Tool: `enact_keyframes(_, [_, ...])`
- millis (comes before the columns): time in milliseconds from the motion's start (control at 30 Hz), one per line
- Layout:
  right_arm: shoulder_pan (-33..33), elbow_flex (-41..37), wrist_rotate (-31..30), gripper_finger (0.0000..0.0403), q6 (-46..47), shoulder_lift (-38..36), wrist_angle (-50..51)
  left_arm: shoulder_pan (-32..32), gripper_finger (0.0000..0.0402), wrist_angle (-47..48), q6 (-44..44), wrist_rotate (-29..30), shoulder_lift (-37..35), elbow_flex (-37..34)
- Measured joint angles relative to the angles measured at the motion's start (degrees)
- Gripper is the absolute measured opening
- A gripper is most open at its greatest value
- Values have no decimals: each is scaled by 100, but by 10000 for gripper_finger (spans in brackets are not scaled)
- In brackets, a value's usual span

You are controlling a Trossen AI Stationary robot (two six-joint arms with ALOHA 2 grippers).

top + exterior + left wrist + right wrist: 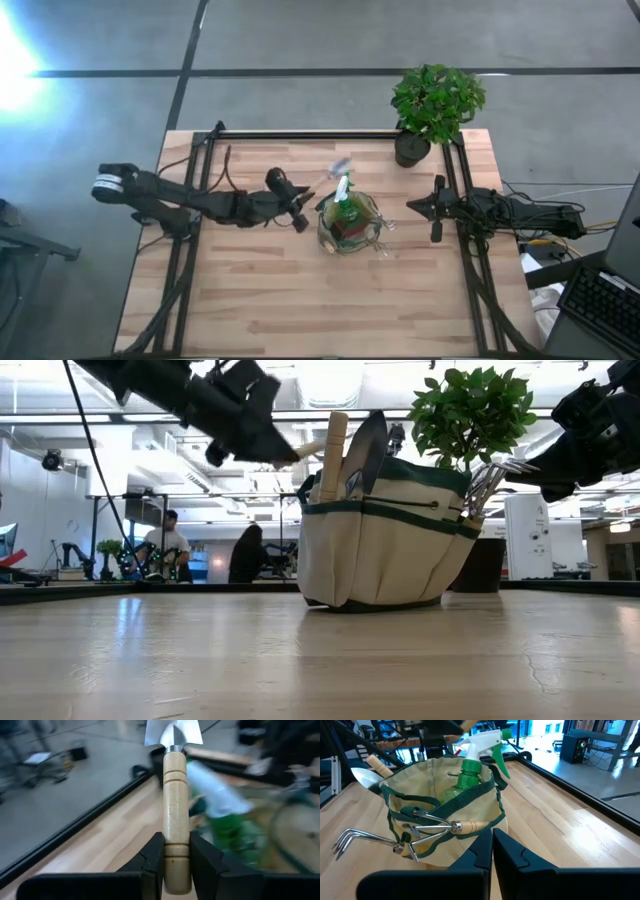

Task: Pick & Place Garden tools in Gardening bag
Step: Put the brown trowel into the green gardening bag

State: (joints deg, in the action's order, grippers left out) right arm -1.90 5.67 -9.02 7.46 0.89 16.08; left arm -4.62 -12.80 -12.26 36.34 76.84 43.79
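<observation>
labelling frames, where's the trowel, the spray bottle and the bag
trowel (176,820), left wrist view, wooden handle
spray bottle (469,770), right wrist view, green neck
bag (385,555), low view, front fabric wall

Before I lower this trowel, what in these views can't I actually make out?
- Inside bottom of the beige, green-trimmed fabric bag: the low and right wrist views have it hidden behind the wall; in the high view it is too small to make out.
- Wooden-handled steel trowel held in the left gripper: its blade is cut off by the left wrist picture's edge.
- The green spray bottle is blurred in the left wrist view.
</observation>
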Motion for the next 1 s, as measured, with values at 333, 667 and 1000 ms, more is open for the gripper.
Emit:
enact_keyframes(333, [-1, 0, 0, 8, 0, 0, 0, -323, 66, -1522, 800, -999, 22, -120])
enact_keyframes(667, [1, 0, 0, 8, 0, 0, 0, -381, 66, -4547, 1210, -2205, 22, -1068])
enact_keyframes(1000, [0, 0, 0, 8, -1, 0, 0, -381, 66, -6000, 1126, -2361, 20, -1672])
